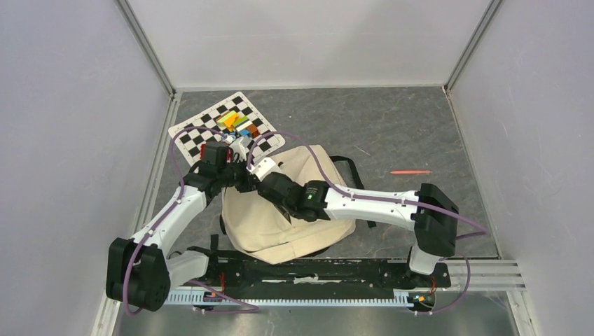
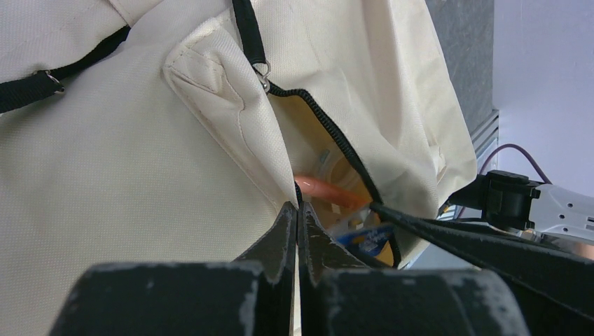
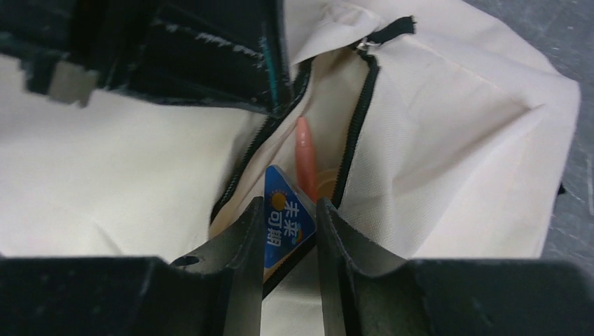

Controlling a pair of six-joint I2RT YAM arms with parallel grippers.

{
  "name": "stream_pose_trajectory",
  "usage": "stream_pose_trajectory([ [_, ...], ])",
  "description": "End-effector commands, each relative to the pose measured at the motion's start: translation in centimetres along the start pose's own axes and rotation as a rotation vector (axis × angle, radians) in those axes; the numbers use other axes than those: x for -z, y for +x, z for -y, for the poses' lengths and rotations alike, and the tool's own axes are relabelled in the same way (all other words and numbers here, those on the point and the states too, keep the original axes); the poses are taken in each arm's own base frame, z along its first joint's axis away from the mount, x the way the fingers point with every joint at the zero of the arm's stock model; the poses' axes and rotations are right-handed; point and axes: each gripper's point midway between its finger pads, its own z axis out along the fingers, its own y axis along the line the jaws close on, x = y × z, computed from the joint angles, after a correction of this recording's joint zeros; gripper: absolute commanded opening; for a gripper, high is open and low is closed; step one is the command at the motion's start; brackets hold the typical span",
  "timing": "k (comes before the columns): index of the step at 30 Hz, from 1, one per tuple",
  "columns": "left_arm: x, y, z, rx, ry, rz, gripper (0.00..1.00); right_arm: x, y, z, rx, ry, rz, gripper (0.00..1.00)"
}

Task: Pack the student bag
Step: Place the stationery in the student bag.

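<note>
The top external camera looks steeply down from above and behind the arm bases. It is far enough off to take in the whole grey stone-patterned table (image 1: 392, 126), with the cream canvas backpack (image 1: 280, 234) near the middle. The left wrist camera sits just behind the left gripper (image 2: 298, 210), almost against the cloth, facing the near right. The right wrist camera, equally close, looks past the right gripper (image 3: 287, 210) toward the left. Both wrist views share the black-zippered opening (image 2: 336, 150), the orange rod (image 2: 329, 190) and the blue printed card (image 3: 284, 217).
</note>
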Motion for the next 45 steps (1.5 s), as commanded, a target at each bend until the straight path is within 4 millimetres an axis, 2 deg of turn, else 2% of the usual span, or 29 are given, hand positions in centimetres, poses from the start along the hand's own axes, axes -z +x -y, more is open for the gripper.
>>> stream_pose_trajectory([
  [1, 0.7, -2.2, 1.3, -0.059, 0.046, 0.078, 0.02, 0.3, -0.6, 2.6, 0.005, 0.166, -0.011, 0.0],
  [4, 0.7, -2.2, 1.3, -0.058, 0.046, 0.077, 0.02, 0.7, -0.1, 3.8, 0.032, 0.228, -0.027, 0.01],
  [8, 0.6, -2.2, 1.3, -0.055, 0.046, 0.077, 0.02, 0.7, 0.4, 4.0, 0.046, 0.238, -0.047, 0.08],
  [12, 0.7, -2.2, 1.3, -0.056, 0.047, 0.077, 0.02, 0.7, 0.2, 3.5, 0.04, 0.211, -0.047, 0.26],
  [25, 0.6, -2.2, 1.2, -0.053, 0.047, 0.075, 0.02, 3.3, -4.2, 2.4, -0.029, 0.101, 0.073, 0.54],
  [29, 0.6, -2.2, 1.2, -0.054, 0.047, 0.077, 0.02, 4.2, -5.1, 2.7, -0.05, 0.095, 0.102, 0.6],
  [32, 0.6, -2.2, 1.2, -0.053, 0.047, 0.076, 0.02, 5.0, -5.5, 3.7, -0.054, 0.123, 0.123, 0.64],
  [35, 0.6, -2.2, 1.2, -0.052, 0.045, 0.076, 0.02, 5.6, -5.4, 5.8, -0.056, 0.178, 0.123, 0.71],
  [38, 0.6, -2.2, 1.2, -0.054, 0.043, 0.076, 0.02, 5.9, -4.3, 9.6, -0.071, 0.241, 0.099, 0.78],
  [41, 0.7, -2.2, 1.2, -0.054, 0.043, 0.077, 0.02, 6.4, -1.8, 14.8, -0.128, 0.317, 0.062, 0.82],
  [45, 0.7, -2.3, 1.2, -0.056, 0.043, 0.082, 0.02, 7.0, 3.2, 22.1, -0.29, 0.396, 0.039, 0.84],
])
